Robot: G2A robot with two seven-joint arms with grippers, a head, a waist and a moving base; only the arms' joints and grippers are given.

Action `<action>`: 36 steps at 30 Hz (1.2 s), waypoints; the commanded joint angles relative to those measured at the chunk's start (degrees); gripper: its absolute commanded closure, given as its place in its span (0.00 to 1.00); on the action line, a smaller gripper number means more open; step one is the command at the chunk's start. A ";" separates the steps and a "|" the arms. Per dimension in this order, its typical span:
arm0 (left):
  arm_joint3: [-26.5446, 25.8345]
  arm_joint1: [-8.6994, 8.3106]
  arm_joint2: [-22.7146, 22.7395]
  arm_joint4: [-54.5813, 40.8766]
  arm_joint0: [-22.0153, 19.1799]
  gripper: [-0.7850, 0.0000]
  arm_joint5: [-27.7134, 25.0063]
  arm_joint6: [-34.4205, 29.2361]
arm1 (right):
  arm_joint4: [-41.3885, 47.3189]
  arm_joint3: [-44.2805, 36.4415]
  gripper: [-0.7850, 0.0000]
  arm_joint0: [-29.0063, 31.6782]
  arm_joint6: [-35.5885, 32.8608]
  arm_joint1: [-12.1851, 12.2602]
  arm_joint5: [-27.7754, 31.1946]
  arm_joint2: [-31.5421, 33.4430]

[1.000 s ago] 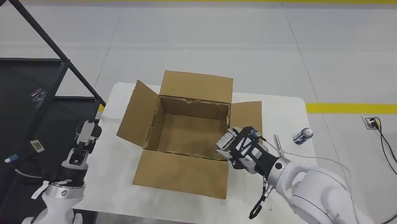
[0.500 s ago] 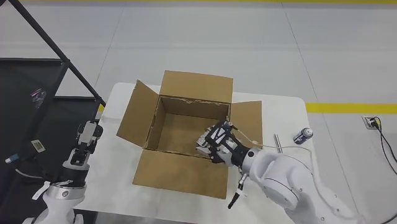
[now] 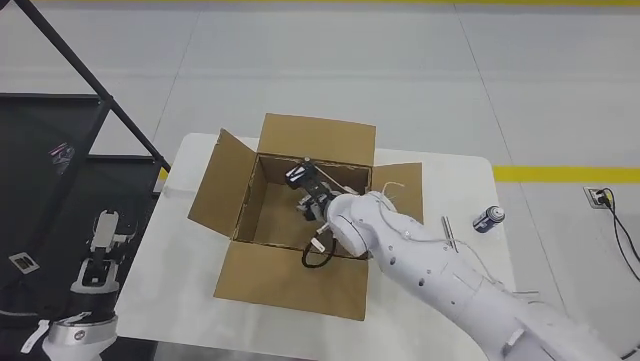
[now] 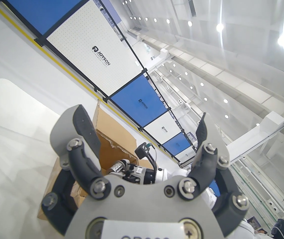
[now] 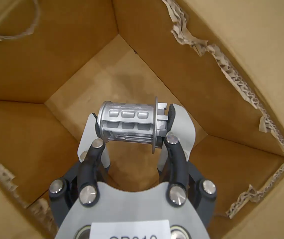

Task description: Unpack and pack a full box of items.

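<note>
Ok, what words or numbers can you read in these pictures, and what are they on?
White wall panel: a logo and a company name, which I leave unspelled; farther panels too small.
Label on the left gripper: cut off by the picture's edge, unreadable.
Matching label on the right gripper: cut off as well.
Stickers on the black board: too small.
Metal part and box: no writing shows.

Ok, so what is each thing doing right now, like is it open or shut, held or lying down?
Cardboard box: open, flaps spread out, bare floor inside.
Metal cylinder: held sideways inside the box, not let go yet.
Right gripper: shut on the metal cylinder.
Left gripper: open, holding nothing.
Can: outside the box, seems to be standing upright.
</note>
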State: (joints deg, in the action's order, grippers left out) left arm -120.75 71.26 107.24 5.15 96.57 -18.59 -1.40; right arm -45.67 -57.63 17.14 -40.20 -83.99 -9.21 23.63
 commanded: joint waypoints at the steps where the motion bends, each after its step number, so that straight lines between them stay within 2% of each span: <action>1: 0.03 0.05 -0.24 0.12 0.03 0.00 -0.05 -0.05 | 1.72 5.29 1.00 -0.44 1.03 -1.94 0.26 -0.55; 2: 0.01 0.07 -0.44 0.19 -0.03 0.00 -0.01 -0.13 | 2.10 7.50 1.00 -0.71 1.62 -2.76 0.19 -0.77; 3: -0.03 0.09 -0.60 0.28 -0.13 0.00 -0.02 -0.25 | 2.09 9.49 0.91 -0.91 1.95 -3.54 0.06 -1.15; 4: -0.06 0.10 -0.71 0.35 -0.23 0.00 -0.03 -0.37 | 2.39 11.22 0.69 -1.04 2.10 -4.30 0.12 -1.39; 5: -0.03 0.12 -0.79 0.34 -0.35 0.00 -0.01 -0.40 | 2.68 12.78 0.52 -1.17 2.31 -4.99 0.32 -1.55; 7: 0.09 0.14 -0.89 0.36 -0.60 0.00 0.14 -0.63 | 3.24 15.53 0.08 -1.41 2.91 -6.18 1.06 -1.64; 8: 0.17 0.14 -0.94 0.41 -0.76 0.00 0.15 -0.79 | 3.41 16.73 0.00 -1.52 3.35 -6.67 1.31 -1.60; 15: 0.62 0.15 -1.46 0.76 -1.90 0.00 0.63 -2.07 | 3.32 19.42 0.00 -2.10 6.13 -8.60 2.36 -0.41; 19: 0.77 0.14 -1.64 0.91 -2.73 0.00 0.99 -2.56 | 2.13 17.30 0.00 -1.90 7.23 -8.28 1.53 1.14; 22: 0.93 0.13 -1.66 0.96 -3.27 0.00 1.12 -2.95 | 1.01 13.15 0.00 -0.99 7.71 -7.17 1.71 2.99; 25: 1.17 0.12 -1.77 0.99 -3.77 0.00 1.28 -3.30 | -0.63 6.66 0.00 1.12 8.13 -5.04 2.70 5.96; 28: 1.47 0.13 -2.30 1.16 -4.36 0.00 1.48 -3.69 | -4.42 -3.51 0.00 4.88 7.33 -2.24 2.59 9.49; 36: 1.80 0.14 -4.92 2.49 -6.27 0.00 2.21 -5.33 | -17.87 -37.65 0.00 23.87 1.26 6.12 4.63 24.73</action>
State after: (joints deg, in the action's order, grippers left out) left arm -118.98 71.39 102.78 7.38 90.59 -16.48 -6.52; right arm -61.89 -89.31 37.60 -38.19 -78.83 -5.27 45.61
